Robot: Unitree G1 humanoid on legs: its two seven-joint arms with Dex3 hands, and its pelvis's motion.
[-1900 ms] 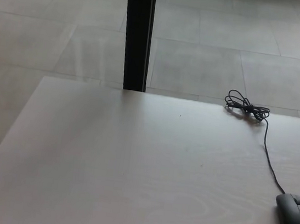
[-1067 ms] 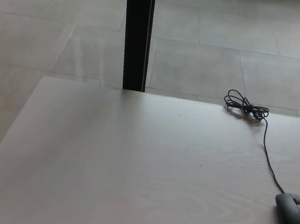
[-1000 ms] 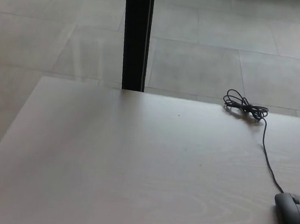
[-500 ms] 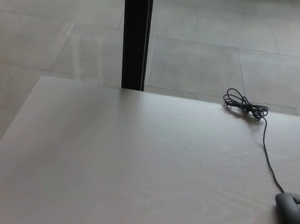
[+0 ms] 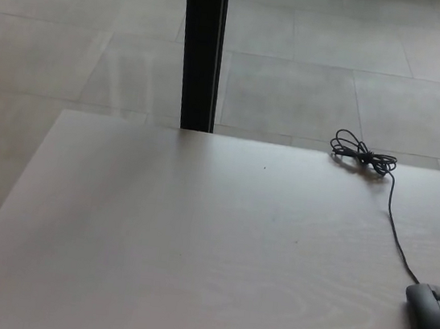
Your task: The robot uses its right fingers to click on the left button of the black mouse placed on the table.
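So far nothing is done. The small black plastic mouse (image 5: 434, 324) sits at the right edge of the pale wooden bench (image 5: 176, 248), its thin black cord (image 5: 394, 228) trailing back. Neither of my hands shows, so I cannot tell about my fingers. The click is still left.

A pale wood-grain bench (image 5: 193, 242) fills the lower frame. At 12 o'clock a black upright post (image 5: 200, 48) meets the bench's far edge. Grey tiled floor (image 5: 315, 55) spreads behind it, and runs down the 9 o'clock side past the bench's left edge
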